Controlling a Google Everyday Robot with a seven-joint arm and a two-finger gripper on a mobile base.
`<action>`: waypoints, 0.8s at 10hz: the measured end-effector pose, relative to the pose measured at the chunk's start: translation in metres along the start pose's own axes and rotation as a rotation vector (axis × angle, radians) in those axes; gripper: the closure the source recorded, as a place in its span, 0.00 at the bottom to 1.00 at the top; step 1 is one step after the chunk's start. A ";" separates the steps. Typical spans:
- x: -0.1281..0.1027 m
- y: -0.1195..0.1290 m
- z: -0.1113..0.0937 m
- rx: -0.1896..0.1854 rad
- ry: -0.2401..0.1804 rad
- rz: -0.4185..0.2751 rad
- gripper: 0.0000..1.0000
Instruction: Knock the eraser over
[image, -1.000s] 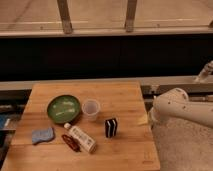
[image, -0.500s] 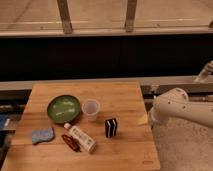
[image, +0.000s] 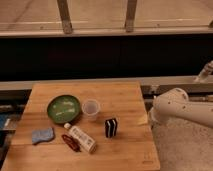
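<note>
Camera view: eraser stands upright, gripper at the table edge.

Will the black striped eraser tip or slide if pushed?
Probably tips: the small black white-striped eraser block stands upright on a narrow base. Pushed low, it might slide on the wooden table. The claw is at the table's right edge.

change: none seen | claw: seemingly unmoved, right of eraser

Wooden table, clear plastic cup, tool at table's right edge
</note>
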 end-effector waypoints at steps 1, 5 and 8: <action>0.000 0.000 0.000 0.000 0.000 0.000 0.20; 0.000 0.000 -0.001 0.005 -0.002 -0.005 0.20; 0.017 0.008 0.003 0.064 0.002 -0.052 0.20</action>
